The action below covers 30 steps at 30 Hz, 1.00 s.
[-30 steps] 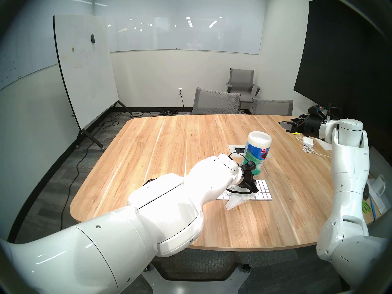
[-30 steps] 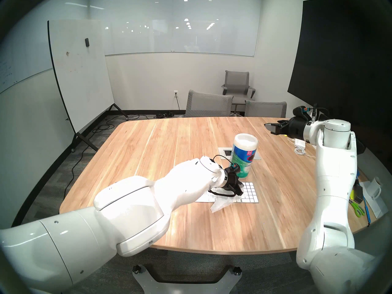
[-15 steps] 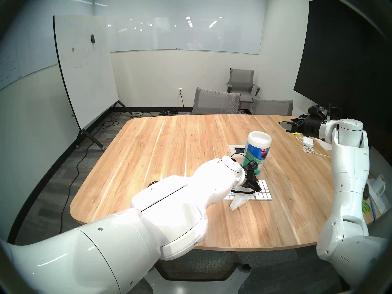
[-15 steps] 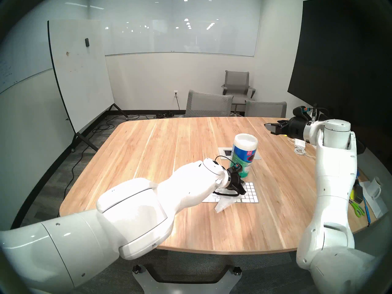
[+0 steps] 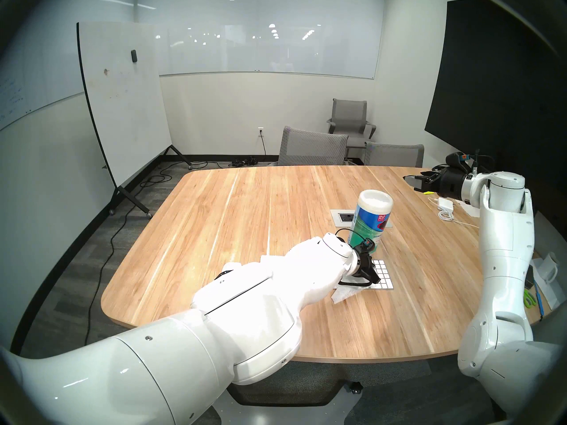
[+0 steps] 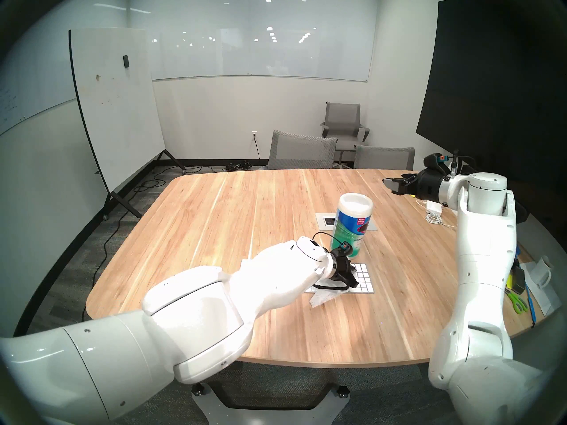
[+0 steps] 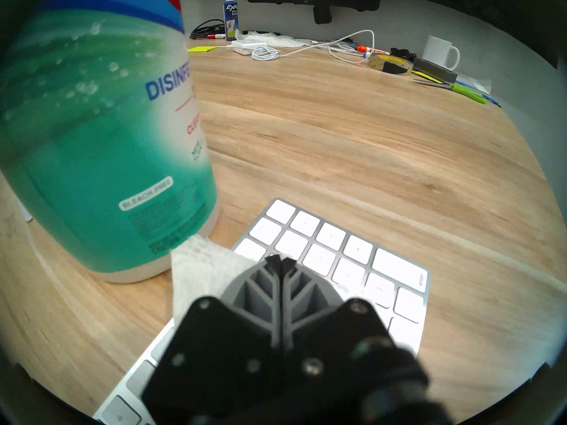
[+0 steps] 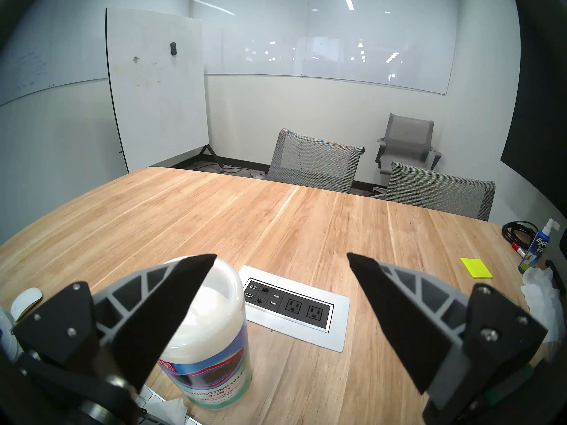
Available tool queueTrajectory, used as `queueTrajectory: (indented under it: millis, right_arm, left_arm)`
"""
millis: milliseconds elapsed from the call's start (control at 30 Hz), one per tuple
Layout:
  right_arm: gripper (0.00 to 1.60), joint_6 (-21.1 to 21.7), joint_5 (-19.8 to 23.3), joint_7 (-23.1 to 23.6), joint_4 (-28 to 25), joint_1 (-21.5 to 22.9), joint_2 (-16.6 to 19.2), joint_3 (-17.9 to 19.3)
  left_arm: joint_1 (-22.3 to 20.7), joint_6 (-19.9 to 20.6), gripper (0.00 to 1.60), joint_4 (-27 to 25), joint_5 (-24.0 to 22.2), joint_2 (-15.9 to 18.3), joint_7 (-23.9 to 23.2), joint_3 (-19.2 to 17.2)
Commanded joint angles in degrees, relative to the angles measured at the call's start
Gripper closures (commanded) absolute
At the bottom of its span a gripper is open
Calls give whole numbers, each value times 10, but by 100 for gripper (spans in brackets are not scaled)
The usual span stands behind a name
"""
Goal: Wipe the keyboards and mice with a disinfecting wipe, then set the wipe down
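Your left pincer is clamped tight on the disinfecting wipe, fingertips meeting, pressing it down on the keyboard. The number pad lies just ahead of the tips and to their right; the wipe spills out to their left and trails off the keyboard's near edge onto the table. The wipes canister stands just left of the tips. Your right pincer hangs spread wide, holding nothing, above the table; the mouse sits far to its left.

Left arm stretched forward, jaws pressed together; right arm raised, jaws spread wide.
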Motion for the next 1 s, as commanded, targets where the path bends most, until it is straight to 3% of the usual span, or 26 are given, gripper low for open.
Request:
queueTrajectory:
  millis: [0, 333, 500, 667, 967]
  right_arm:
    - [0, -1, 1, -1, -10, 12, 1, 0]
    - [0, -1, 1, -1, -10, 12, 1, 0]
    - [0, 1, 1, -1, -12, 12, 1, 0]
    - [0, 1, 1, -1, -11, 12, 1, 0]
    - [0, 0, 1, -1, -10, 12, 1, 0]
  left_arm:
    - [1, -7, 160, -18, -6, -10, -14, -2]
    - [41, -12, 160, -71, -8, -10, -50, 17]
    - [54, -38, 160, -42, -6, -10, -91, 28]
    - [62, -51, 160, -50, -11, 38, -110, 25]
    - [59, -60, 160, -82, -24, 93, -140, 15]
